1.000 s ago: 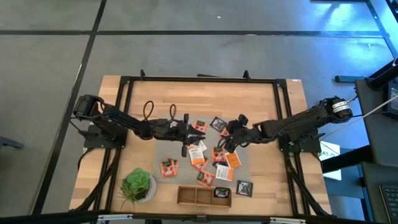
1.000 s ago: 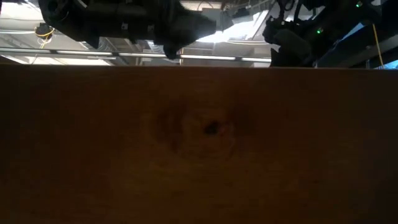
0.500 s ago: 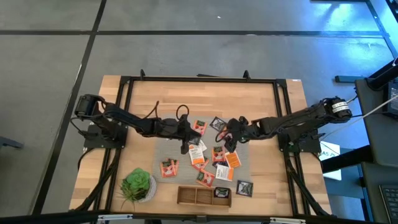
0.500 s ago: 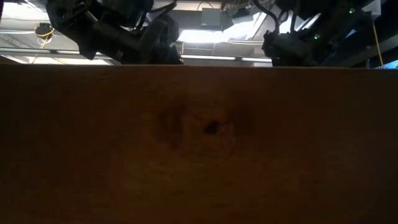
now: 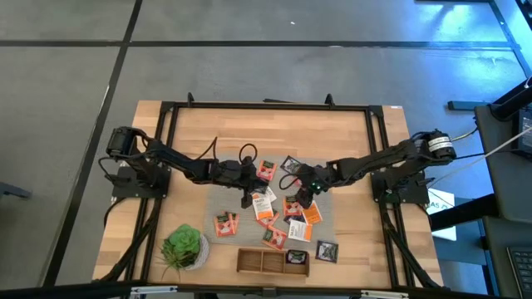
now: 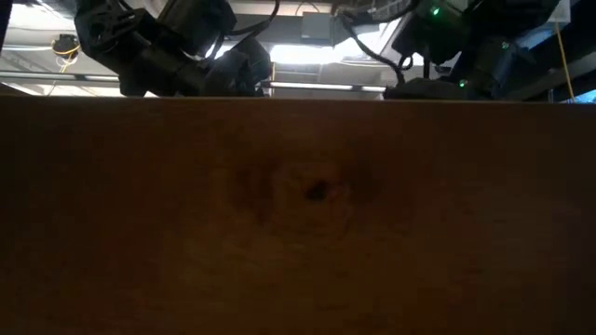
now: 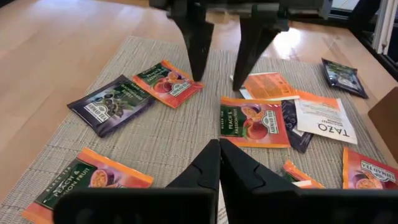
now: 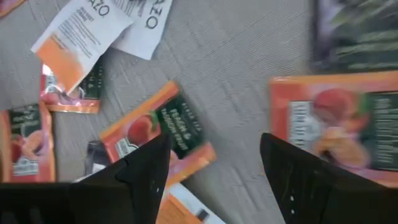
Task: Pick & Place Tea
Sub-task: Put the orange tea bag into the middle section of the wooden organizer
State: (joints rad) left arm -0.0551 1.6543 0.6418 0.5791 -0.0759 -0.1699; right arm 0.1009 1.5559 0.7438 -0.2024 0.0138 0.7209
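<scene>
Several small tea sachets, orange, white-and-orange and black, lie flat on a grey mat (image 5: 249,218) at the table's middle. My left gripper (image 5: 254,176) (image 7: 219,163) hovers low over the mat's left part, shut, with nothing visible between its fingers. An orange sachet (image 7: 254,121) lies just ahead of it. My right gripper (image 5: 303,191) (image 8: 214,168) stands open above the mat's middle, slanting down. An orange sachet (image 8: 158,134) lies below one of its fingers and another (image 8: 339,124) below the other. In the left wrist view its two fingers (image 7: 200,43) hang over the mat, apart.
A wooden tray (image 5: 249,262) with compartments stands at the near edge, a black sachet (image 5: 296,257) in its right one. A green potted plant (image 5: 183,247) stands near left. A black sachet (image 5: 327,251) lies off the mat. In the low view a wooden board (image 6: 298,214) blocks the tabletop.
Both grippers have sunk toward the mat. My right gripper has rolled about its wrist and shifted slightly toward the table's near edge, staying open over the sachets. The sachets have not moved.
</scene>
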